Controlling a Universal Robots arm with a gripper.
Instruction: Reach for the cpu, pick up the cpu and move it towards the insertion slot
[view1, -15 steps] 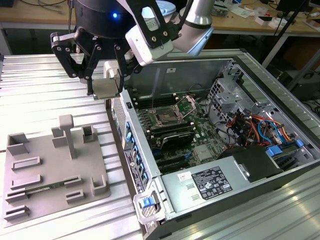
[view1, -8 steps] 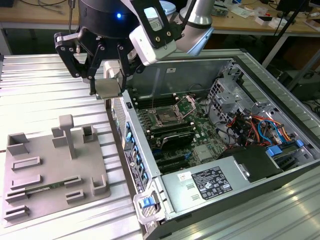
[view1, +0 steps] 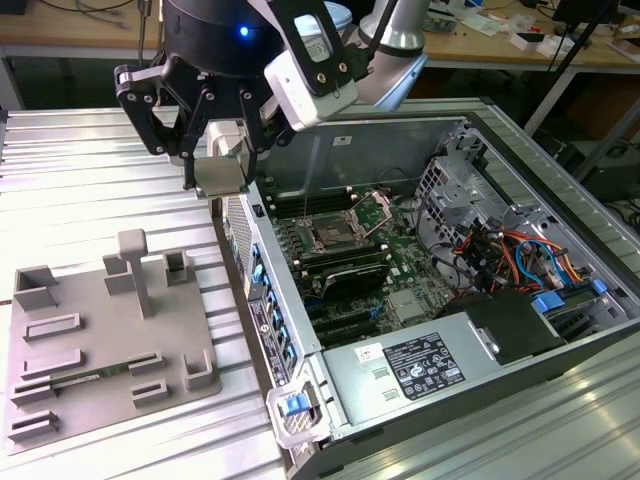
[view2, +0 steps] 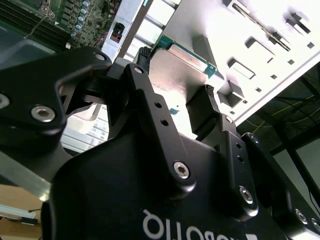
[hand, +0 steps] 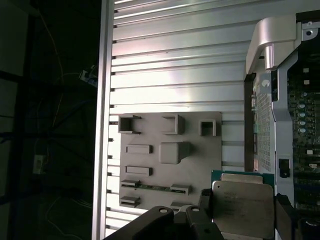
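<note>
The cpu (view1: 222, 176), a flat silvery square with a pale rim, hangs in the air with my gripper (view1: 221, 163) shut on its two opposite edges. In the exterior view it is above the gap between the grey fixture plate (view1: 95, 375) and the near wall of the open computer case. The insertion slot (view1: 334, 236), a shiny metal frame with a dark centre and its bracket raised, lies on the green board to the exterior view's right of the cpu. Both wrist views show the cpu (view2: 181, 75) (hand: 245, 207) between my black fingers (view2: 144, 55) (hand: 205, 200).
The fixture plate (hand: 155, 137) with raised blocks rests on the ribbed metal table (view1: 90, 180). Inside the case are long black memory slots (view1: 345, 275), bundled cables (view1: 500, 255) and a power supply (view1: 400, 370). A blue-tabbed latch (view1: 295, 410) juts from the case's near corner.
</note>
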